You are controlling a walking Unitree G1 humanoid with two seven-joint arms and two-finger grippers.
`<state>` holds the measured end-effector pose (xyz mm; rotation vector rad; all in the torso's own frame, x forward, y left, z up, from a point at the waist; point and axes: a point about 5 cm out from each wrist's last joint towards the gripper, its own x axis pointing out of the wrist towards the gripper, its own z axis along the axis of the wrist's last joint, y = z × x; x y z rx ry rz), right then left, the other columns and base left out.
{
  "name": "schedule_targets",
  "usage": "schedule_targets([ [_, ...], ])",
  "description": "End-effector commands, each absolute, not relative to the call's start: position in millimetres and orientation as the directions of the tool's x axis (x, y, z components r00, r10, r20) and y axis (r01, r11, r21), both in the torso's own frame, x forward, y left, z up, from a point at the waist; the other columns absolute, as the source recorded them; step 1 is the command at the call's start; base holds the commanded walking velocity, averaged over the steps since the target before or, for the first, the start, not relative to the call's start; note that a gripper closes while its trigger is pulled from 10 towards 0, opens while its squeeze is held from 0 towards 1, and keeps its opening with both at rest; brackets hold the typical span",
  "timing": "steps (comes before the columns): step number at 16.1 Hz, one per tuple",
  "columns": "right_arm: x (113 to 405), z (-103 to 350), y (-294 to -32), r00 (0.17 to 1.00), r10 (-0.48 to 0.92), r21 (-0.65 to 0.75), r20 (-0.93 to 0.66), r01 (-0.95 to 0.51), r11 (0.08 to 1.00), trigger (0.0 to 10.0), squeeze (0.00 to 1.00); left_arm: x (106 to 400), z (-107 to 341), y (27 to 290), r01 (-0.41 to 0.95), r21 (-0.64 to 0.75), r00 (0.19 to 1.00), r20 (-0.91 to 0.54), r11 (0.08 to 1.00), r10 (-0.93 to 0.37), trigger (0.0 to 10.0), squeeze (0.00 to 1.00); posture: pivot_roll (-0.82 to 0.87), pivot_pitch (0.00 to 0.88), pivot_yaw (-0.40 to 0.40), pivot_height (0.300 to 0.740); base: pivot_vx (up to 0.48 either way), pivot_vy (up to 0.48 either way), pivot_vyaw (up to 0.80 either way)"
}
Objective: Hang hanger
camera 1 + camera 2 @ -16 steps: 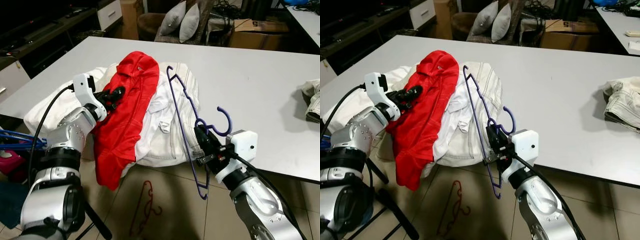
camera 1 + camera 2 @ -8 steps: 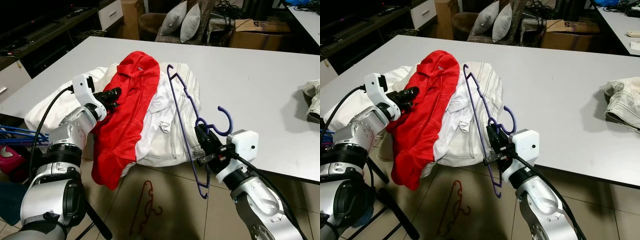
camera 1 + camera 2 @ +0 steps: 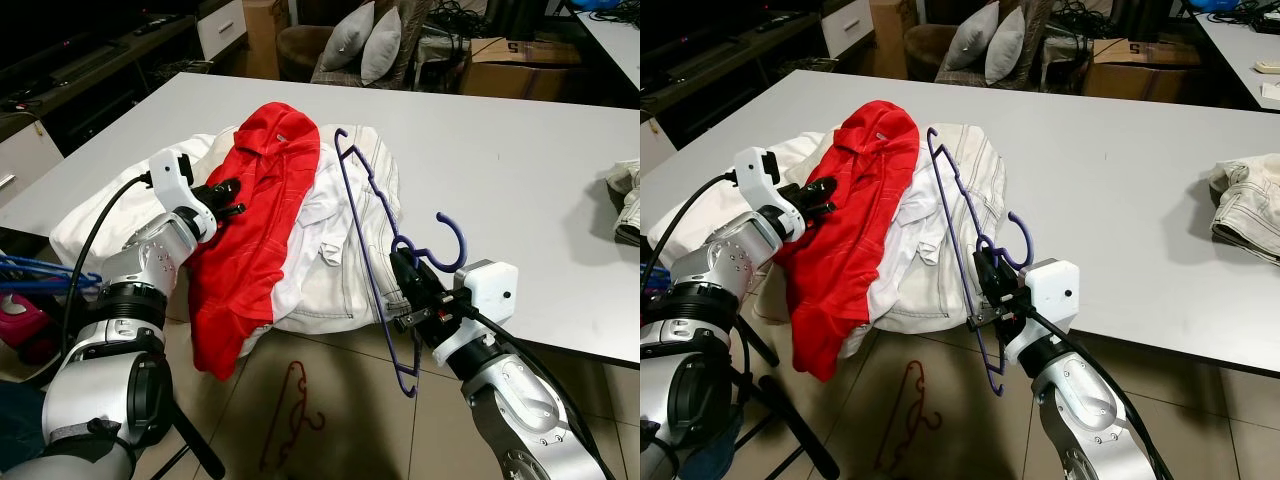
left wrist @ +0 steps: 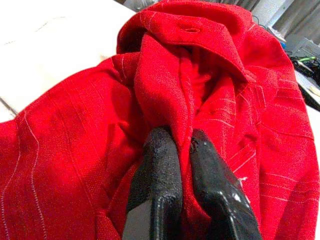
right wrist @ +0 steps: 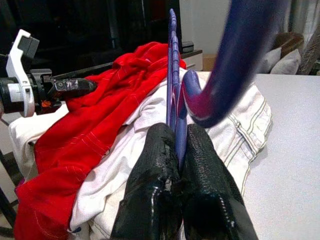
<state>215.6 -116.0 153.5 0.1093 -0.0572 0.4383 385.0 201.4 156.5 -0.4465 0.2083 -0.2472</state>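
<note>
Two hands are at work over the near edge of the white surface [image 3: 520,170]. The right hand [image 3: 408,290] is clamped on the purple hanger [image 3: 365,230] just below its hook, holding it upright and tilted over the heap of white clothes [image 3: 345,250], its lower end hanging past the surface edge. The left hand [image 3: 222,195] has its fingers [image 4: 160,175] pinched together on a fold of the red shirt [image 3: 255,230], near the collar, where it lies draped over the white heap and down toward the floor.

This looks like the dressing step: hanger and shirt are each gripped but apart. Next, I'd guess, the hanger's arm must be steered into the collar opening while the left hand holds the cloth open.

A red hanger [image 3: 292,412] lies on the floor below. No readable writing or brand anywhere.
</note>
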Motion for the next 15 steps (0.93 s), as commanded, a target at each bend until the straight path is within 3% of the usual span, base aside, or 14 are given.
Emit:
schedule_targets([
  [1, 215.0, 153.5, -114.9, 0.900, 0.429, 0.092, 0.084, -0.435, 0.896, 10.0, 0.00, 387.1, 159.9, 198.5, 0.198, -0.452, 0.946, -0.146, 0.870, -0.291, 0.0, 0.00, 0.02, 0.000, 0.123, 0.740, 0.000, 0.000, 0.00],
  [5, 215.9, 153.1, -114.5, 0.900, 0.427, 0.091, 0.085, -0.434, 0.897, 10.0, 0.00, 388.9, 168.1, 198.7, 0.229, -0.396, 0.948, -0.117, 0.889, -0.296, 0.0, 0.00, 0.02, 0.000, 0.124, 0.740, 0.000, 0.000, 0.00],
  [7, 216.3, 152.9, -115.3, 0.904, 0.419, 0.088, 0.086, -0.425, 0.901, 10.0, 0.00, 392.6, 189.5, 207.8, 0.245, -0.282, 0.962, -0.046, 0.928, -0.268, 0.0, 0.00, 0.02, 0.000, 0.125, 0.740, 0.000, 0.000, 0.00],
  [10, 217.4, 153.7, -117.4, 0.912, 0.401, 0.088, 0.093, -0.408, 0.909, 10.0, 0.00, 394.5, 238.1, 227.3, 0.254, 0.099, 0.964, 0.055, 0.962, -0.260, 0.0, 0.00, 0.02, 0.000, 0.128, 0.740, 0.000, 0.000, 0.00],
  [14, 217.2, 153.1, -116.2, 0.914, 0.394, 0.094, 0.097, -0.402, 0.911, 10.0, 0.00, 390.5, 292.8, 237.8, 0.255, 0.296, 0.933, 0.176, 0.921, -0.314, 0.0, 0.00, 0.03, 0.000, 0.133, 0.740, 0.000, 0.000, 0.00],
  [15, 217.6, 153.0, -116.1, 0.915, 0.391, 0.095, 0.100, -0.400, 0.912, 10.0, 0.00, 389.6, 297.9, 235.5, 0.276, 0.282, 0.922, 0.193, 0.919, -0.336, 0.0, 0.00, 0.04, 0.000, 0.138, 0.740, 0.000, 0.000, 0.00],
])
